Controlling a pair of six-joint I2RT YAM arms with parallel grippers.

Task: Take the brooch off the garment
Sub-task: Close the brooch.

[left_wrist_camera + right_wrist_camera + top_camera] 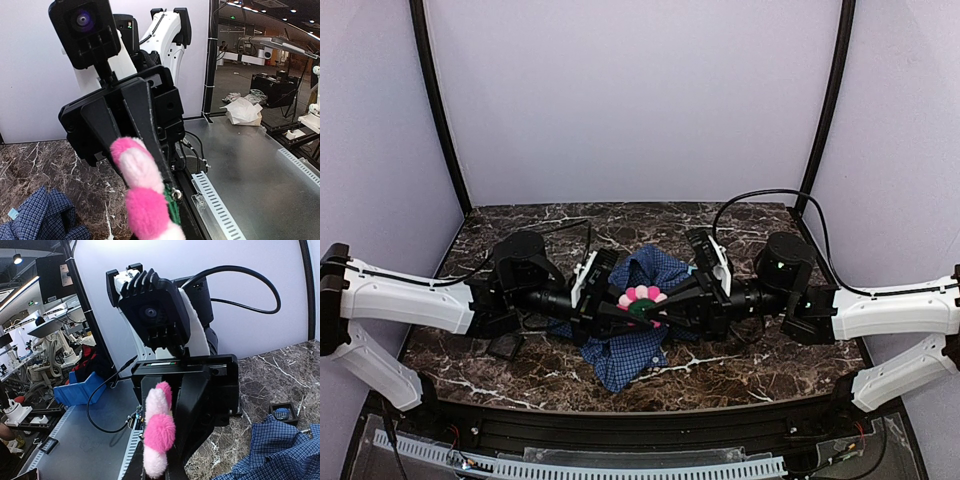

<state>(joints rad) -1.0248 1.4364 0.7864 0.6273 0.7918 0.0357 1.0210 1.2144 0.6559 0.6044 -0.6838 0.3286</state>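
Left gripper (628, 306) and right gripper (662, 298) meet tip to tip at scene centre, each pinching the brooch (642, 296); it sits above the crumpled garment (625, 358), clear of the cloth in both wrist views

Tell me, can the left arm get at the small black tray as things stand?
Probably yes: the tray lies uncovered near the left arm, beside the garment. But the left gripper seems shut on the brooch, so it would have to let go first.
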